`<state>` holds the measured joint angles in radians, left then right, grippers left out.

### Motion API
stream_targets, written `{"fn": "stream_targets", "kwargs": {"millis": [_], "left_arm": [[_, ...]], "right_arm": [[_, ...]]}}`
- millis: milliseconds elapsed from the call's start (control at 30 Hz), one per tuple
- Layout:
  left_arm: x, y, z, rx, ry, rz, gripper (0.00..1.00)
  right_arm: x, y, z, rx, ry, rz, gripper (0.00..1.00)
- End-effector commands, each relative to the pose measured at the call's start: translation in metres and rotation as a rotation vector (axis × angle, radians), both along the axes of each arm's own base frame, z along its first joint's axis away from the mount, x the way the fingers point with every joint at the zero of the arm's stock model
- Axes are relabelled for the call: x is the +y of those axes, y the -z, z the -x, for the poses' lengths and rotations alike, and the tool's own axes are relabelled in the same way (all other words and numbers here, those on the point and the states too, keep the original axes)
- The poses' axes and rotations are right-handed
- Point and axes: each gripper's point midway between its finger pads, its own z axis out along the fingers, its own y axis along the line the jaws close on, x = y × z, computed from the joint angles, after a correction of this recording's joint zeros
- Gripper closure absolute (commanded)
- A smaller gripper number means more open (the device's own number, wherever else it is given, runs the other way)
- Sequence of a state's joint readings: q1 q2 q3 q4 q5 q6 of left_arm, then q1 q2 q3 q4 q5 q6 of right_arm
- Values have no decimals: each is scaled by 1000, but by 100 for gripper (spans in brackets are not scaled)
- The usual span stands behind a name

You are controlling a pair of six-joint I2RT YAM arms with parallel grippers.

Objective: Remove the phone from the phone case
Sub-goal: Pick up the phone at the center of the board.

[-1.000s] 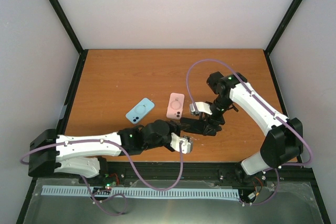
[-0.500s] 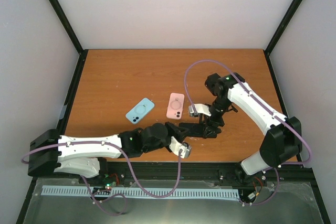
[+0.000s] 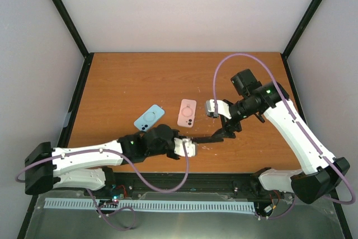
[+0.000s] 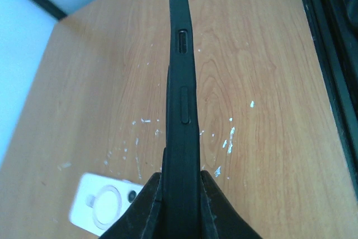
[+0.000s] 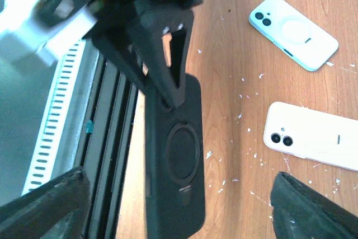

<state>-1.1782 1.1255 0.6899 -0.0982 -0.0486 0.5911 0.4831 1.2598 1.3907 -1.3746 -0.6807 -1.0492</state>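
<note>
1. Holding black case on edge over table w/ L claw; fingers pinched tight on both flat faces at one short end, no gap
2. Via L wrist cam: looking along case's thin side, side buttons facing cam, far end pointing away over the wood
3. Landmark = pink phone: black case just to its right & nearer the arm bases, not touching it, long axis running off further right
4. R claw spread wide, gripping nothing; parked at case's far end, right of pink phone & a bit nearer the bases
5. Via R wrist cam: R fingers down in both bottom corners of the view, well apart; back of case w/ round ring lying between them, clear of both as far as visible
6. Can't tell whether phone sits inside case, since only the back & one edge show
7. Blue phone flat on table, back up, near pink phone on its left, apart from it, turned at an angle
8. Pink phone itself flat, back up, camera end toward the bases
</note>
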Motion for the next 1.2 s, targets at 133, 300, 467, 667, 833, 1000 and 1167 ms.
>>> {"fn": "stream_targets", "kwargs": {"millis": [133,300,467,667,833,1000,1167], "left_arm": [[-20,-55,-2,431,-59,272,100],[-25,-66,-3,430,-38,350,100],[-20,-75,-13,435,-60,384,100],[-12,-83,-11,490,-28,416,100],[-7,-91,-16,474,-46,430,99],[-4,-98,-24,448,-82,455,98],[10,-117,-39,449,-127,549,92]], "right_arm": [[-1,13,4,-8,8,5,34],[0,21,-5,-19,14,51,49],[0,26,-7,-14,6,82,53],[-7,37,0,-21,-30,119,58],[-8,42,-3,1,-34,151,73],[1,39,-6,23,-21,108,87],[7,38,-11,91,4,73,94]]}}
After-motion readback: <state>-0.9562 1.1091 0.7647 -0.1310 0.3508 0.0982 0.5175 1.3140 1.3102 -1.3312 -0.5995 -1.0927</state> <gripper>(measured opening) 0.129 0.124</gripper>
